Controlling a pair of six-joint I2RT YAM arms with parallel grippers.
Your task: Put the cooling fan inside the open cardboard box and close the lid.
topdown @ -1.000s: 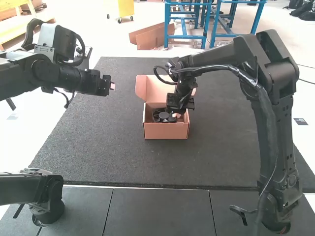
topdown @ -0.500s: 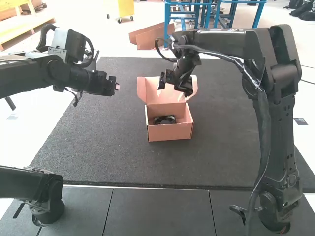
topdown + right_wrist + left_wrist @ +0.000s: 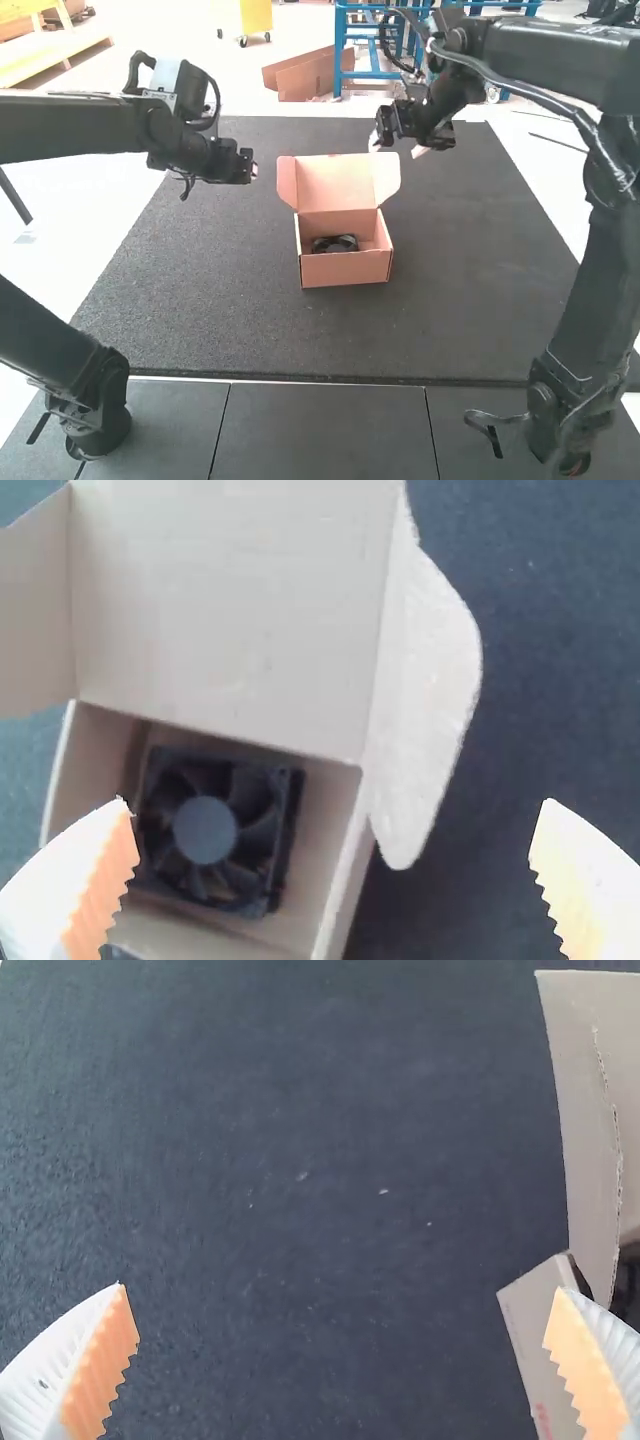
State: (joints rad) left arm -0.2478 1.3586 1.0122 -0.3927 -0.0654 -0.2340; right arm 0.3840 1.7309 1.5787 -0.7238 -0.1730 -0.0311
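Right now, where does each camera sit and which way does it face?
High view: above and behind the arms, facing forward and down over the mat; both arms, left gripper and right gripper, show.
Left wrist view: on the left wrist, facing mat and an edge of the cardboard box; own open fingers show.
Right wrist view: on the right wrist, looking into the box at the cooling fan; own open fingers show.
Shared: high and right wrist views show the fan, lid open.

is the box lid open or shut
Open. The lid stands upright behind the box, and the fan shows inside it.
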